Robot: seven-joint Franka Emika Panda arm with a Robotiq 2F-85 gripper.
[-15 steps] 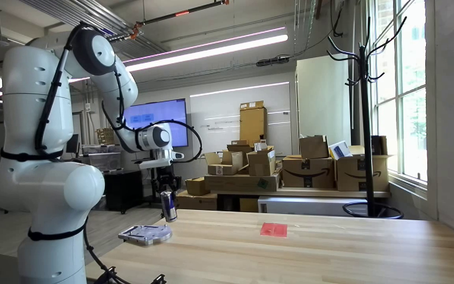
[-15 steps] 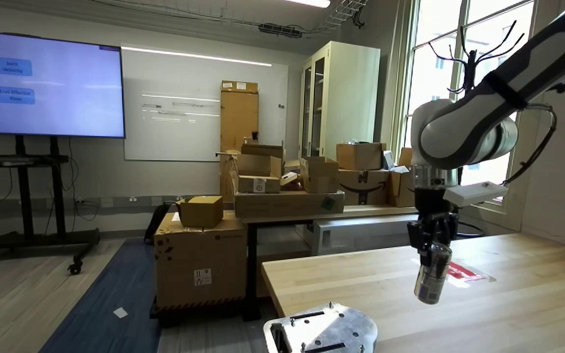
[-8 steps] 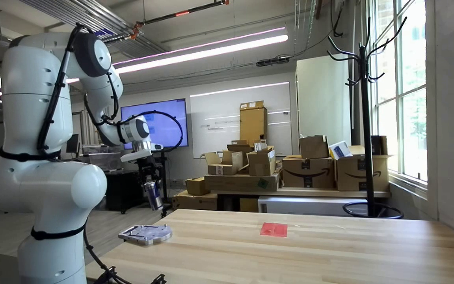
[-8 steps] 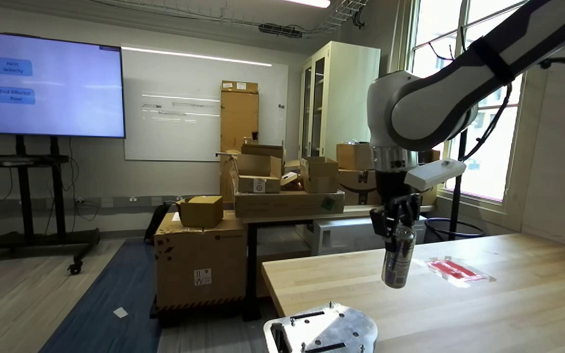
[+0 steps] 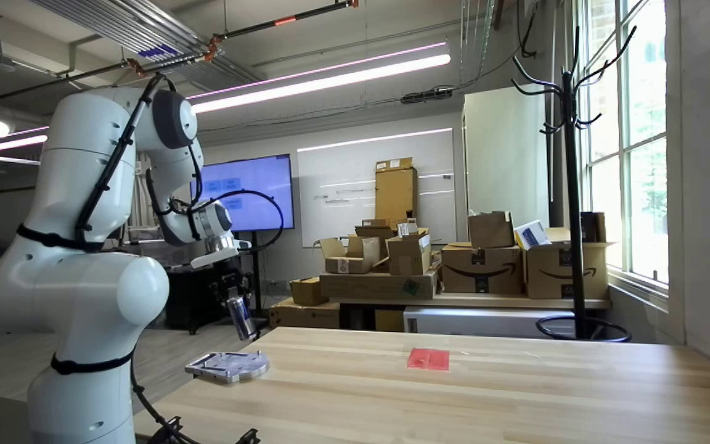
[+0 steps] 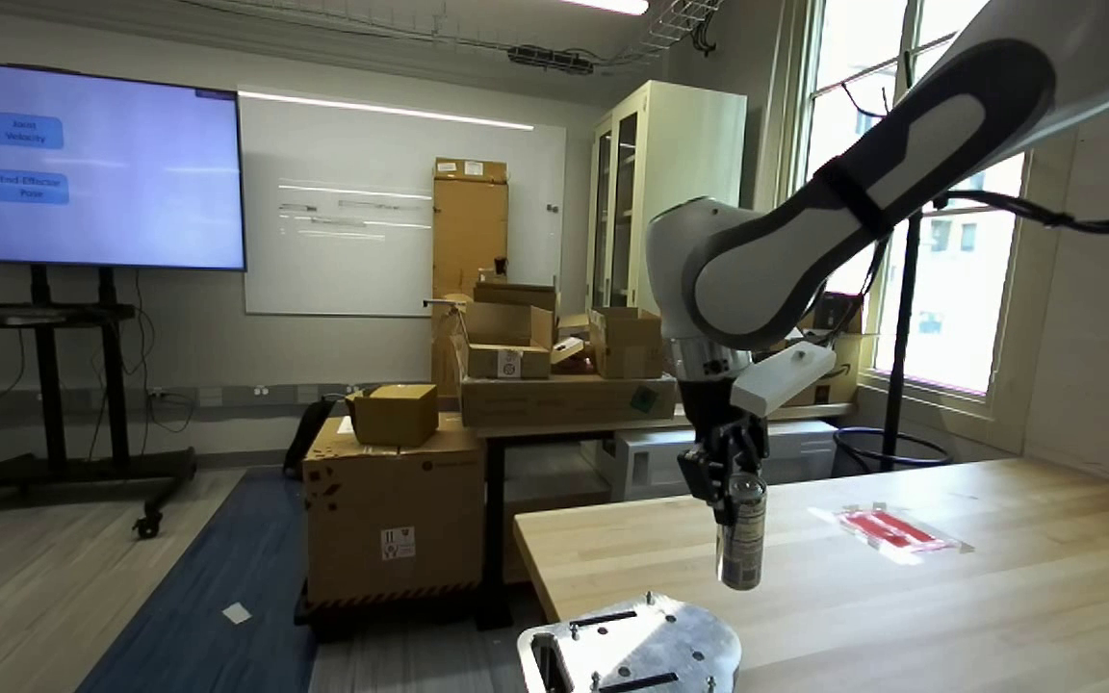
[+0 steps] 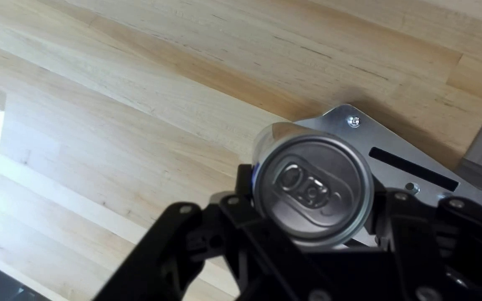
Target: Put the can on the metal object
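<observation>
The can [image 5: 241, 320], slim and blue-silver, is held in the air in both exterior views; it also shows here [image 6: 745, 539], tilted slightly. In the wrist view its silvery top [image 7: 314, 190] with the pull tab faces the camera. My gripper [image 7: 312, 190] is shut on the can, one finger on each side; it also shows in both exterior views [image 5: 232, 293] [image 6: 730, 472]. The metal object [image 5: 227, 367] [image 6: 636, 635], a flat silvery plate with slots and screws, lies on the table below the can. In the wrist view the can partly covers the plate [image 7: 364, 138]; they are apart.
A flat red item [image 5: 428, 359] is taped on the wooden table [image 5: 515, 394], also seen here [image 6: 891, 529]. The plate lies near the table's edge. Cardboard boxes [image 5: 481, 269] and a black coat stand [image 5: 571, 185] stand behind the table.
My gripper and the can have moved left in both exterior views. They rose at first, then came down a little toward the plate. The plate has not moved.
</observation>
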